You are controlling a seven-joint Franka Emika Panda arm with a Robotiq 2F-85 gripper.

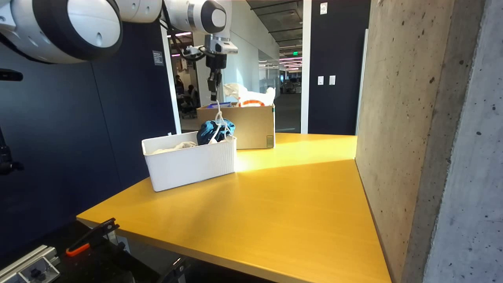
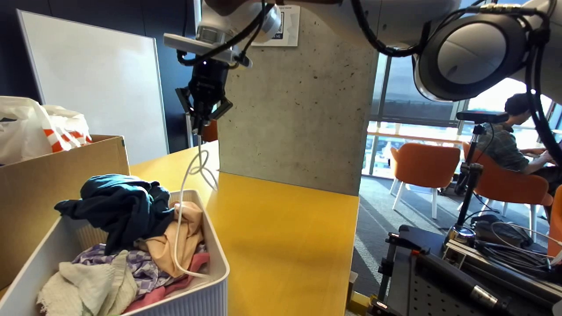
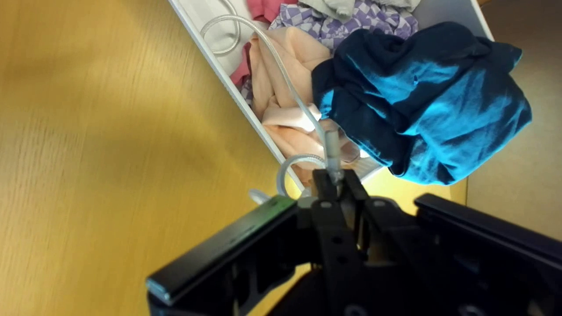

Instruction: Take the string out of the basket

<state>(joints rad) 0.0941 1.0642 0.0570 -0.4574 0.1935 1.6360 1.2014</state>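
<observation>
The string (image 2: 177,237) is a thin whitish cord. My gripper (image 2: 198,130) is shut on it above the white basket (image 2: 222,263). From the fingertips the string hangs with a small loop, and its lower part runs down over the clothes into a corner of the basket. In an exterior view my gripper (image 1: 214,97) is above the basket's far end (image 1: 192,167), with the string (image 1: 219,110) hanging below. In the wrist view the fingertips (image 3: 336,177) pinch the string (image 3: 286,74); its lower coil lies inside the basket near the rim (image 3: 228,83).
A blue cloth bundle (image 2: 123,206) sits high on the basket's edge, among peach, purple-checked, pink and cream cloths. A tan cardboard box (image 1: 251,127) with white plastic bags (image 1: 255,97) stands beside the basket. A concrete wall (image 1: 408,118) borders the yellow table (image 1: 283,204).
</observation>
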